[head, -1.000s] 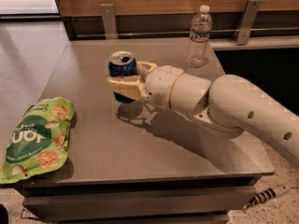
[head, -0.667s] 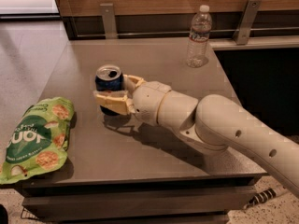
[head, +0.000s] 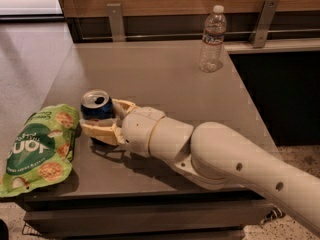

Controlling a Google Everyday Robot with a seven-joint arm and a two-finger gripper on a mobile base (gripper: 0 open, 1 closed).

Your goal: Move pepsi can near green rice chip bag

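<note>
The pepsi can (head: 96, 106), dark blue with a silver top, stands upright on the grey table (head: 150, 74) at the left front. My gripper (head: 102, 119) reaches in from the right and is shut on the can, one tan finger behind it and one in front. The green rice chip bag (head: 37, 149) lies flat at the table's front left corner, just left of the can, with a small gap between them.
A clear plastic water bottle (head: 212, 39) stands at the table's back right. A wooden wall with metal brackets (head: 115, 21) runs behind the table. My white arm (head: 225, 164) crosses the front right of the table.
My gripper has carried the pepsi can left and toward the front of the table, bringing it close to the green bag. The bottle and bag have not moved.
</note>
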